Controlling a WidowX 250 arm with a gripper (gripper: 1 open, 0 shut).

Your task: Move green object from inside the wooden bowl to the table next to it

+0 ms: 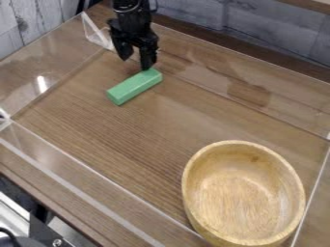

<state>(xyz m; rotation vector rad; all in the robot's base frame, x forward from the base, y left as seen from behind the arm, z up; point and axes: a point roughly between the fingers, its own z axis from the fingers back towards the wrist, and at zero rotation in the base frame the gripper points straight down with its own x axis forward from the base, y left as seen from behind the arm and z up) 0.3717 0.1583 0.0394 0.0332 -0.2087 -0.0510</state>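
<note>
The green object (pixel 134 87), a flat bright-green block, lies on the brown table (pixel 194 121) toward the far left. My gripper (pixel 134 56) hangs just beyond its far end, pointing down with its black fingers spread open and nothing between them. Whether the fingertips touch the block I cannot tell. The wooden bowl (pixel 244 193) sits at the near right, well apart from the block, and its inside is bare.
Low clear acrylic walls (pixel 77 193) run along the table's edges, with a taller clear panel at the far left corner. A grey plank wall stands behind the table.
</note>
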